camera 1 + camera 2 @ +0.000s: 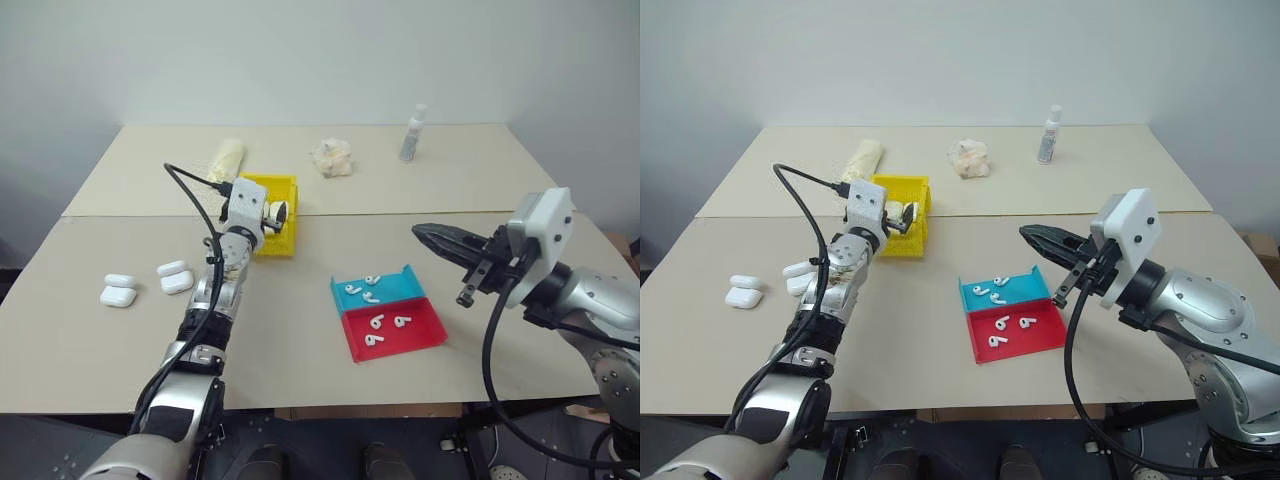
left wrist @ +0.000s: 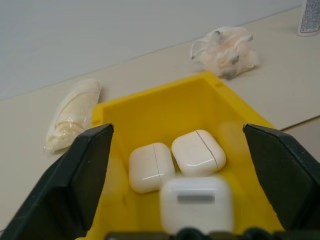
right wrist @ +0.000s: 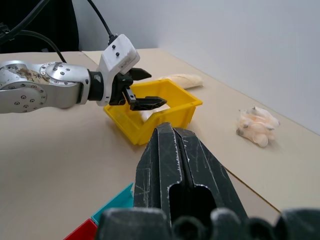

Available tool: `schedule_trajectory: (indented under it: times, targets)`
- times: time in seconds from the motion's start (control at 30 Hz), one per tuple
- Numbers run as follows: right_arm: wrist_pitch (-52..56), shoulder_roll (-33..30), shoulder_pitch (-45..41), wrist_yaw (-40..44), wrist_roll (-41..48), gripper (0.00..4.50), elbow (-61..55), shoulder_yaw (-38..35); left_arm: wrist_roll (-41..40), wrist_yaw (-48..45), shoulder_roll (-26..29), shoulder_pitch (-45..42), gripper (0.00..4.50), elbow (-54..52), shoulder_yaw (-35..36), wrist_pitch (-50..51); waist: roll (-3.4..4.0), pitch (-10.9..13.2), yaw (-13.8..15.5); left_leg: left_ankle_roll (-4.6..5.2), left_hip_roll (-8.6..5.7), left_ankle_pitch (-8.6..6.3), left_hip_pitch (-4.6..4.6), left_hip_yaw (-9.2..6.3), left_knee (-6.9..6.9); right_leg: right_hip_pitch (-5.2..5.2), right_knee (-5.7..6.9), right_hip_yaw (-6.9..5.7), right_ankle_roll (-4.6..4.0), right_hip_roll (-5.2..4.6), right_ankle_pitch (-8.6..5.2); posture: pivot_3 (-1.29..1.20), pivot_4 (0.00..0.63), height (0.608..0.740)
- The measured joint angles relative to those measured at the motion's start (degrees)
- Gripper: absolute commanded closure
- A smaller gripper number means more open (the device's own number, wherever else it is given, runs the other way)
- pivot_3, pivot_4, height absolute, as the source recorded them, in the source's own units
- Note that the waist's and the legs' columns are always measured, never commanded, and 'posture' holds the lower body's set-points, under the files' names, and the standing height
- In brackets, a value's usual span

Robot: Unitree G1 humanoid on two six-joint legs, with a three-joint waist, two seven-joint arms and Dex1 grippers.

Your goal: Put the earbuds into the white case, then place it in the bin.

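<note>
From where I stand, the left gripper (image 1: 281, 214) reaches out over the yellow bin (image 1: 285, 185), its two black fingers spread wide apart with nothing clamped between them. The left wrist view looks forward into the bin (image 2: 165, 107): two closed white cases lie side by side on its floor, and a third white case (image 2: 196, 202), blurred, sits nearest the camera between the open fingers (image 2: 82, 172), touching neither as far as I can see. The head views hide the bin's contents behind the gripper.

The right gripper (image 1: 425, 234) hangs above the table (image 1: 300, 330) to the right of the trays, its fingers pressed flat together and holding nothing; the right wrist view shows that seam clearly, and also catches the left gripper (image 3: 142, 97) poised at the bin's rim.

The head views show what the wrist cameras miss: two more white cases (image 1: 118, 290) on the table to the left of the left arm, and loose earbuds (image 1: 372, 281) in the blue tray (image 1: 400, 285) and the red tray (image 1: 425, 325), which sit touching each other. At the far side lie a wrapped roll (image 1: 228, 157), a crumpled bag (image 1: 333, 157) and a spray bottle (image 1: 414, 133).
</note>
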Motion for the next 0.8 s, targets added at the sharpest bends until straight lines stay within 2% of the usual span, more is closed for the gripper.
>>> schedule_trajectory:
  times: [0.17, 0.33, 0.4, 0.47, 0.6, 0.7, 0.8]
  targets:
    - [0.0, -0.1, 0.7, 0.3, -1.2, 4.5, -0.1, 0.5, -0.7, -4.0, 0.4, 1.4, 0.05, -3.3, -0.4, -0.7, 0.0, 0.0, -0.1, 0.0, 0.01, 0.0, 0.0, 0.01, -0.01, -0.01, 0.0, 0.01, 0.0, 0.0, 0.0, 0.0, 0.15, 0.74]
    - [-1.7, -5.1, 4.7, 5.6, -5.2, 4.5, 0.4, 1.0, -11.4, -23.3, 5.2, 8.8, 0.05, -17.8, -1.1, 4.8, 0.01, 0.0, -0.4, -0.01, 0.03, 0.01, 0.01, -0.01, -0.02, -0.01, -0.02, 0.02, 0.0, 0.0, 0.0, 0.0, 0.15, 0.74]
    - [-3.6, -8.6, 7.7, 10.8, -6.8, 4.5, 1.5, 0.6, -18.9, -34.9, 9.4, 12.4, 0.05, -23.9, -1.0, 8.4, 0.01, 0.0, -0.5, -0.01, 0.05, 0.01, 0.05, 0.0, 0.0, 0.01, 0.06, 0.02, -0.01, 0.02, 0.0, 0.0, 0.15, 0.74]
    - [-6.3, -10.9, 10.2, 15.1, -8.2, 4.5, 2.7, -0.4, -23.1, -42.5, 13.7, 14.2, 0.05, -27.4, -1.0, 11.3, 0.01, 0.0, -0.5, -0.02, 0.06, 0.01, 0.11, 0.01, 0.03, 0.04, 0.02, 0.03, -0.01, 0.03, -0.01, 0.0, 0.15, 0.74]
    - [-13.9, -15.4, 17.2, 26.0, -11.6, 4.5, 7.9, -7.2, -28.3, -58.3, 25.6, 19.2, 0.05, -31.4, -0.1, 12.1, 0.03, 0.0, -0.5, 0.0, 0.08, 0.0, 0.3, 0.05, -0.02, 0.2, -0.17, 0.09, -0.01, 0.05, -0.02, 0.0, 0.15, 0.74]
    - [-19.9, -16.4, 21.5, 33.3, -13.4, 4.5, 11.4, -12.2, -29.6, -65.4, 31.7, 22.3, 0.05, -31.4, 0.7, 12.7, 0.03, 0.0, -0.5, 0.0, 0.1, 0.0, 0.29, 0.08, -0.03, 0.21, -0.17, 0.08, -0.01, 0.07, -0.02, 0.0, 0.15, 0.74]
    - [-24.2, -16.6, 24.4, 38.7, -14.6, 4.5, 14.2, -16.0, -31.2, -70.7, 34.8, 25.5, 0.05, -31.4, 2.5, 11.3, 0.03, 0.0, -0.4, 0.01, 0.11, -0.01, 0.29, 0.08, -0.02, 0.22, -0.17, 0.08, -0.01, 0.06, -0.02, 0.0, 0.15, 0.74]
